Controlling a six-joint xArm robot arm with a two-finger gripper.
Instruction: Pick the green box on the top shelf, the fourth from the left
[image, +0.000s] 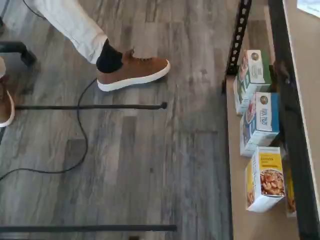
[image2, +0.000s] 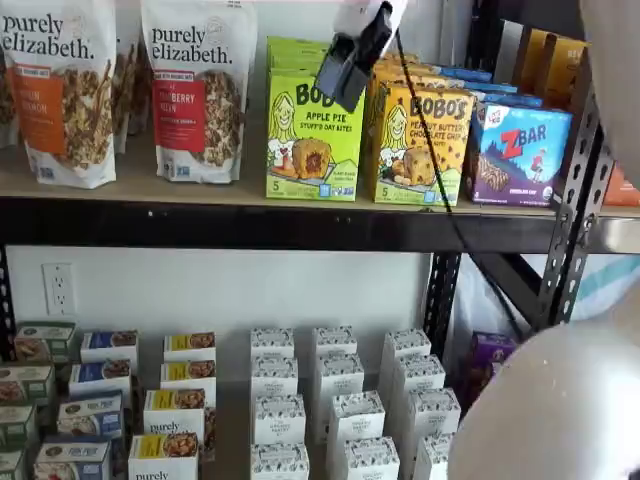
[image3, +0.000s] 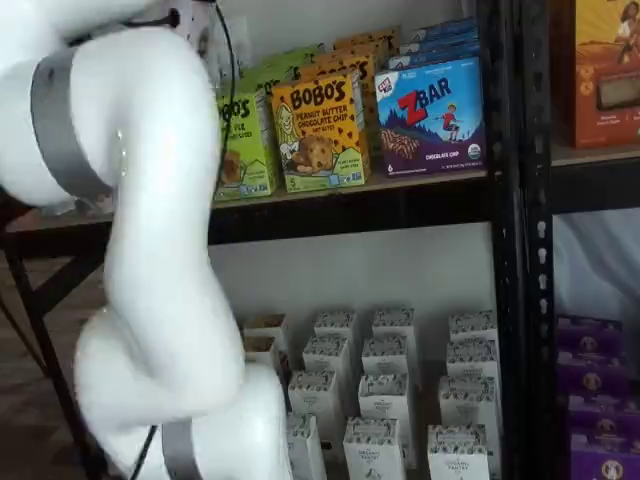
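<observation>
The green box (image2: 313, 135) is a lime-green Bobo's Apple Pie box standing upright on the top shelf (image2: 250, 225), with more green boxes behind it. In a shelf view my gripper (image2: 338, 90) hangs from above, tilted, just in front of the box's upper right corner. Its black fingers show side-on and hold nothing. In the other shelf view my white arm hides the left part of the green box (image3: 243, 140), and the top shelf (image3: 400, 200) shows beside it. The wrist view shows neither the box nor the fingers.
A yellow-orange Bobo's box (image2: 422, 145) stands right beside the green box, then a blue Zbar box (image2: 520, 155). Granola bags (image2: 195, 90) stand to its left. A black upright (image2: 570, 230) rises at the right. The wrist view shows floor, a person's shoe (image: 132, 70) and small boxes (image: 262, 177).
</observation>
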